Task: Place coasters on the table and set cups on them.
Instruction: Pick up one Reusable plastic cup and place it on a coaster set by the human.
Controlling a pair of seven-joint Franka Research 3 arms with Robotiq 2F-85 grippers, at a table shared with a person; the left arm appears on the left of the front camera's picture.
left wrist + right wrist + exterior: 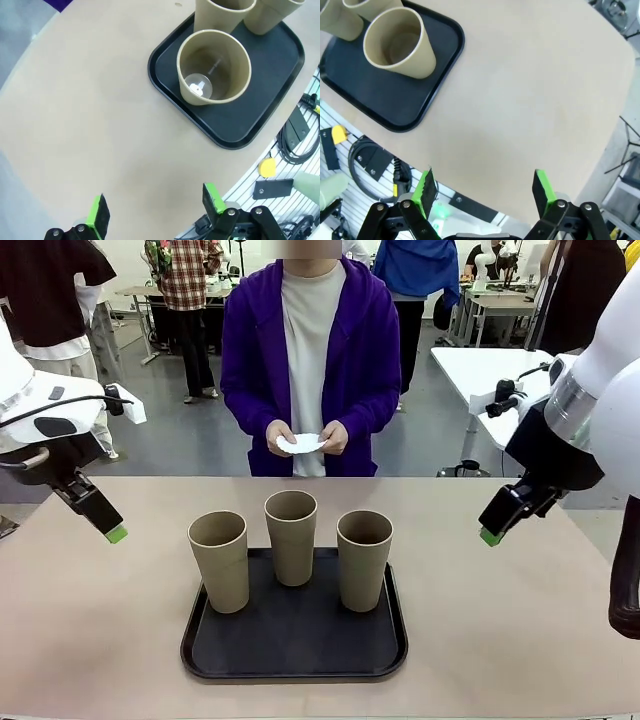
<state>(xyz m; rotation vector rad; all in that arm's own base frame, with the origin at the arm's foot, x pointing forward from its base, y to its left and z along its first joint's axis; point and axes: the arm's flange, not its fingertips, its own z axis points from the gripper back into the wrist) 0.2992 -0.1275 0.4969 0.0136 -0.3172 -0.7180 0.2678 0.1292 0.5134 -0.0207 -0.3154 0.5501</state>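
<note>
Black tray (295, 672) at the near table (100, 620) edge groups 3 cups (291, 540) for pickup. Coasters (302, 443) sit in the person's hands (336, 436), not yet laid. Left gripper (155, 210) and right gripper (485, 187) hover fully spread, empty, flanking the tray.

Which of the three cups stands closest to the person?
The middle cup, at the black tray's far edge; the left cup and right cup stand farther forward, toward the robot.

Black tray (298, 638); purple-jacketed person (310, 350) behind
</note>
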